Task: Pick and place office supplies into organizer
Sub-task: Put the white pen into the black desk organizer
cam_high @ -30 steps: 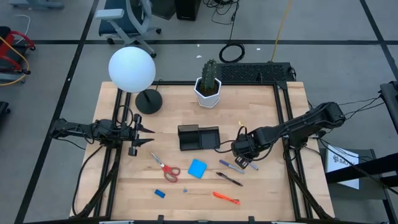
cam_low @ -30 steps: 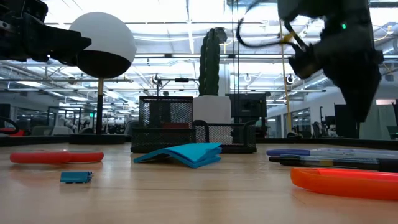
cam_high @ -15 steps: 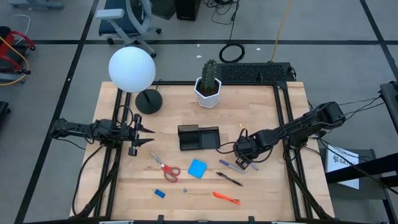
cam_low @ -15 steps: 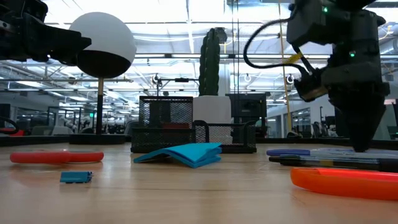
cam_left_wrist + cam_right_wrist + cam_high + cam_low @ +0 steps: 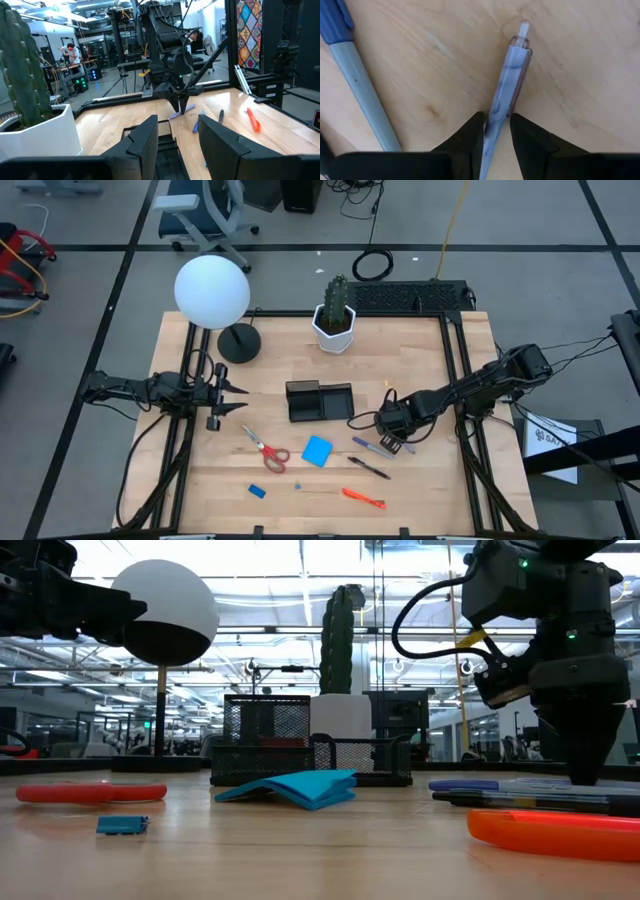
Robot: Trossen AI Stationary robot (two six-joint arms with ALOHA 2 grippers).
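My right gripper (image 5: 396,442) points down at the table right of centre, part open around a grey-blue pen (image 5: 507,80) that lies on the wood. A second grey-blue marker (image 5: 371,446) and a black pen (image 5: 369,468) lie just beside it. The orange pen (image 5: 363,498), blue square pad (image 5: 317,451), red-handled scissors (image 5: 267,448) and tiny blue block (image 5: 258,491) lie toward the near edge. The black organizer (image 5: 320,401) stands at the centre. My left gripper (image 5: 236,398) is open and empty, held level at the table's left. My right gripper has the grey-blue pen between its two open fingers (image 5: 470,135), across the barrel (image 5: 495,117) some way back from its clicker end (image 5: 522,27). The fingers come from above, pointing down. The pen lies flat on the table.
A lamp with a white globe (image 5: 212,292) and round black base (image 5: 238,343) stands at the far left. A cactus in a white pot (image 5: 336,320) stands behind the organizer. A person (image 5: 70,52) shows in the room beyond the table.
My right gripper has gone down onto the pens on the table, its fingertips now at the level of the grey-blue pen. The pens and other supplies lie where they were.
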